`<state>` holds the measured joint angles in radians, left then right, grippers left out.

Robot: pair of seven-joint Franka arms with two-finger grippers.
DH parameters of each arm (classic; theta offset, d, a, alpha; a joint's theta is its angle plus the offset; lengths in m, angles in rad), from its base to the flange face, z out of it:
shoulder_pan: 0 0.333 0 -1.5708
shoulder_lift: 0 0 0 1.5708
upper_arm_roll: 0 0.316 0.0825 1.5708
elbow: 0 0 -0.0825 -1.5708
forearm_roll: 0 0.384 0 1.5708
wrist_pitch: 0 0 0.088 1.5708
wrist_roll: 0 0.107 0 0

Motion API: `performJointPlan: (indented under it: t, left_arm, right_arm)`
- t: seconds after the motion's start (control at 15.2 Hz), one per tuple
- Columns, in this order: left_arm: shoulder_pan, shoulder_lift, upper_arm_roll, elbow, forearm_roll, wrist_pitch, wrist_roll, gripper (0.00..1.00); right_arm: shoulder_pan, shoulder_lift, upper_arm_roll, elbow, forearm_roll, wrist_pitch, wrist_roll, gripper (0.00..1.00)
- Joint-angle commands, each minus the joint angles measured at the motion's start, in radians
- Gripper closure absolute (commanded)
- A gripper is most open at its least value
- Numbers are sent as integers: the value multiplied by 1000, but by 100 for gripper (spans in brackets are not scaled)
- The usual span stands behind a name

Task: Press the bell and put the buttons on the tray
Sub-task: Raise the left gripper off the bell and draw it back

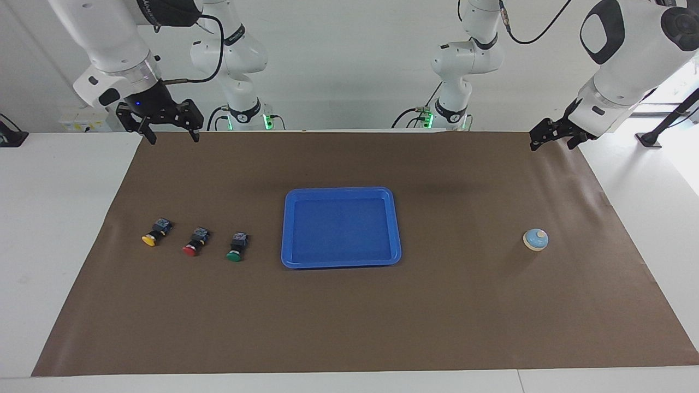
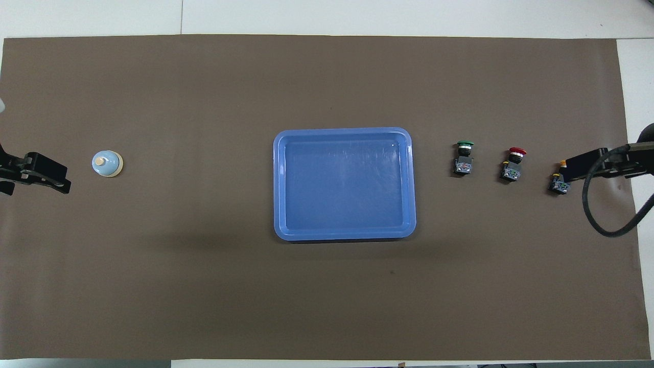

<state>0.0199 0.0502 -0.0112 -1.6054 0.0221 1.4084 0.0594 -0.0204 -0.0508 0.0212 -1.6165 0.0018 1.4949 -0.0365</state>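
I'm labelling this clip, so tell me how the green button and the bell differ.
The green button lies on its side beside the tray, toward the right arm's end; the bell stands upright, alone, toward the left arm's end. The button has a black body and a green cap; the bell is a light-blue dome with a cream knob. Both rest on the brown mat, untouched.

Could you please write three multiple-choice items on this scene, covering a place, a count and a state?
1. Which button lies beside the tray?
A. yellow
B. green
C. red

2. How many buttons lie on the brown mat?
A. two
B. three
C. four

3. What does the tray hold?
A. nothing
B. the bell
C. one button

Key:
1 B, the green button is next to the rim.
2 B, yellow, red and green.
3 A, the bell and the buttons all sit on the mat.
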Motion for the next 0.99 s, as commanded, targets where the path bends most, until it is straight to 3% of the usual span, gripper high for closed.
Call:
performJointPlan:
  t: [0.0,0.92]
  left_arm:
    - [-29,-47,10,-79,-1,-14,-13,0]
    - [-31,-95,8,-108,-2,21,-15,0]
  right_arm:
    - [-15,-12,5,-10,21,-10,-17,0]
    - [-15,-12,5,-10,21,-9,-17,0]
